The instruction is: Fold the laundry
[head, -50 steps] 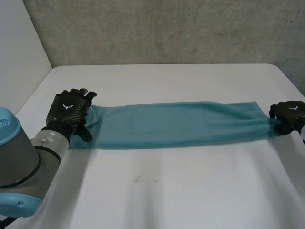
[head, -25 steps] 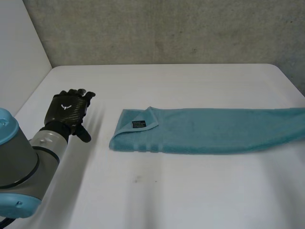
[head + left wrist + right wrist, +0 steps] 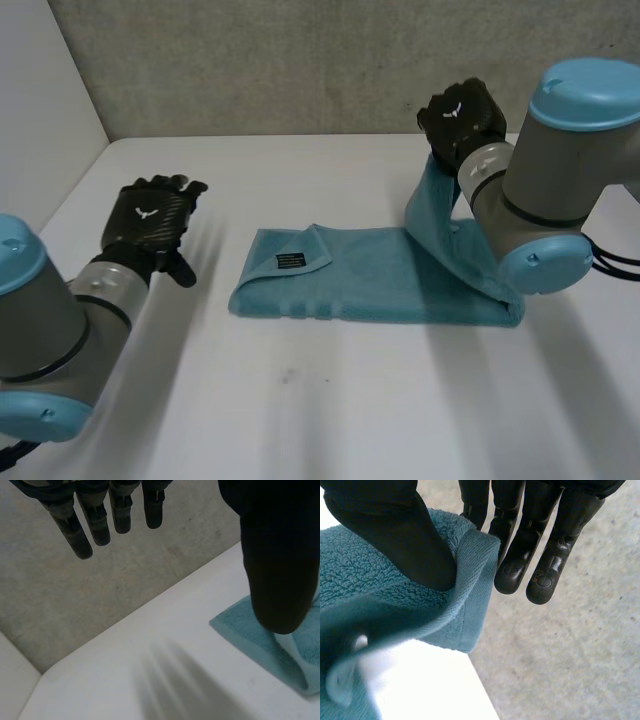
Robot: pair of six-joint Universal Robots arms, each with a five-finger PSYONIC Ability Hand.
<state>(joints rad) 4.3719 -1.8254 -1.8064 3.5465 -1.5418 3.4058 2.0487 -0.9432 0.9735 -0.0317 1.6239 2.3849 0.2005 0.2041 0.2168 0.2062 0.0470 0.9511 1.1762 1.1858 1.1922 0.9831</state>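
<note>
While the right hand (image 3: 460,115) pinches one end of the long teal terry-cloth towel (image 3: 360,280) between its thumb and straight fingers and holds it up off the surface, the rest of the strip lies flat on the smooth white table (image 3: 330,410), rising from a bend beside the right arm (image 3: 545,200). The step in hand looks like folding the strip in half. To do it well, the raised end should probably travel low across the strip and land edge on edge with the far end, the pinch kept firm until the cloth is down. At that far end a corner is turned over, showing a small black label (image 3: 291,261). It would be best smoothed flat first, or the halves may stack unevenly. The left hand (image 3: 150,215) is well placed for that: it hovers over bare table near that end, fingers straight and spread, holding nothing. The tabletop offers little grip, so the lower layer could slide if dragged. A few faint dark specks (image 3: 288,377) mark the near part of the table. A rough grey concrete wall (image 3: 300,60) stands behind the table, and a plain white panel (image 3: 40,110) closes the left side.
</note>
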